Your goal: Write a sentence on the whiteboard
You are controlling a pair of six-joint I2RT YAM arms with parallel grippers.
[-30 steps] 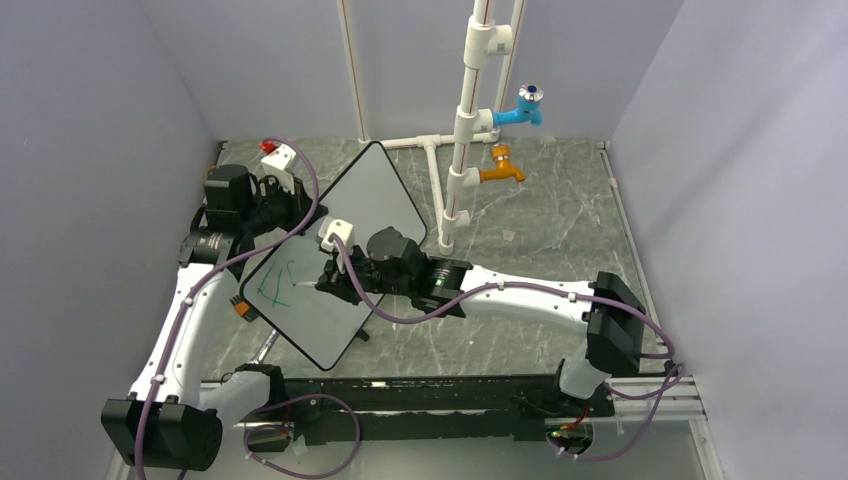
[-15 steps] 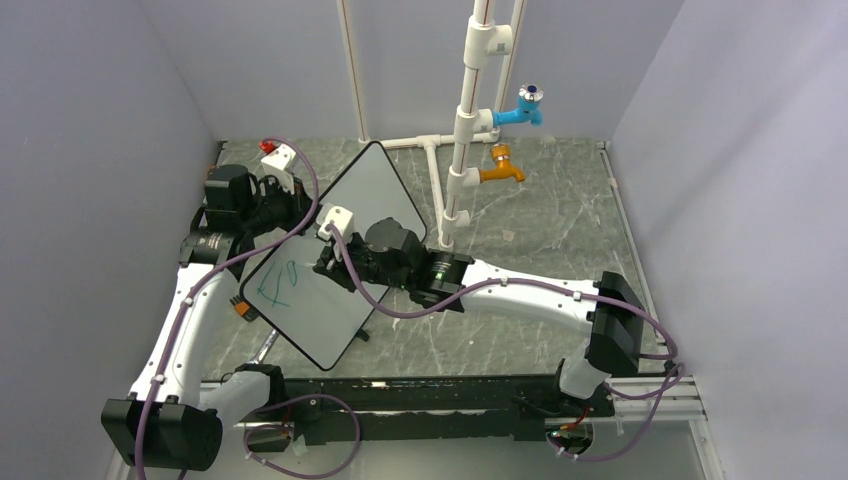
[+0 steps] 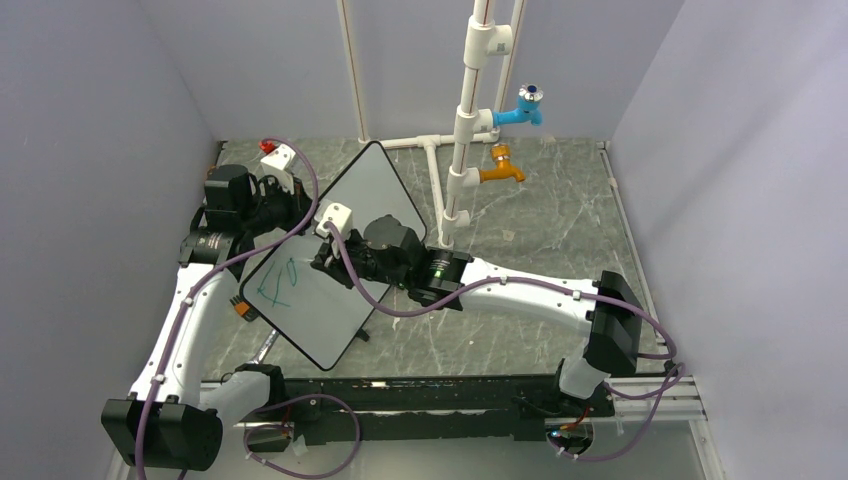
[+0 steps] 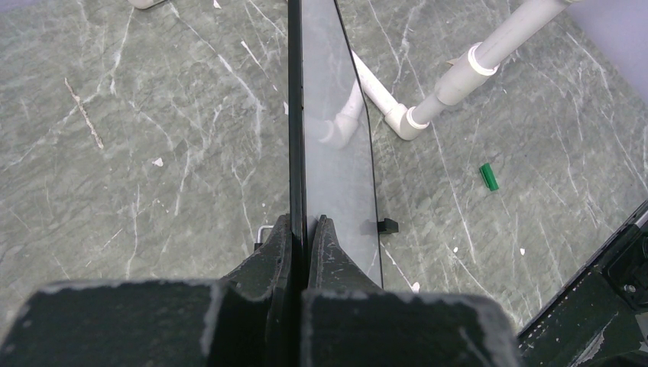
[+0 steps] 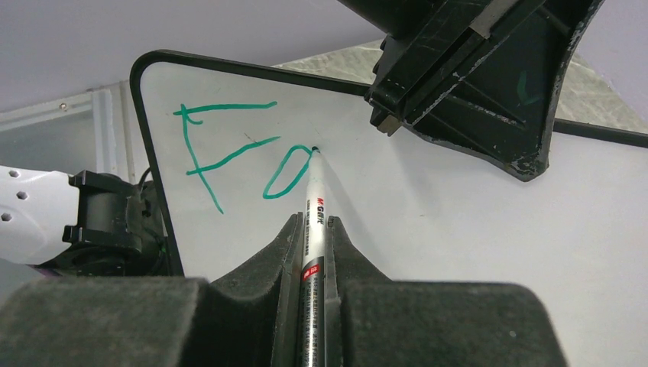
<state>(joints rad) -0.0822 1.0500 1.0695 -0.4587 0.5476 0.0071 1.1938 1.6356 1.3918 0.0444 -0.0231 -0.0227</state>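
The whiteboard stands tilted on its edge at the left of the table. My left gripper is shut on its black rim, one finger on each face. Green marker strokes of the sentence, an "F" and an oval letter after it, sit near one rounded corner; the top view shows these strokes too. My right gripper is shut on a white marker, whose tip touches the board at the oval's upper right. In the top view the right gripper hovers over the board's middle.
A white pipe stand with a blue tap and an orange tap rises behind the board. A small green cap lies on the marbled table. Grey walls close in on three sides. A black rail runs along the near edge.
My right gripper moved up and to the left along the board with the marker. An oval letter has appeared after the "F". The left arm has stayed put.
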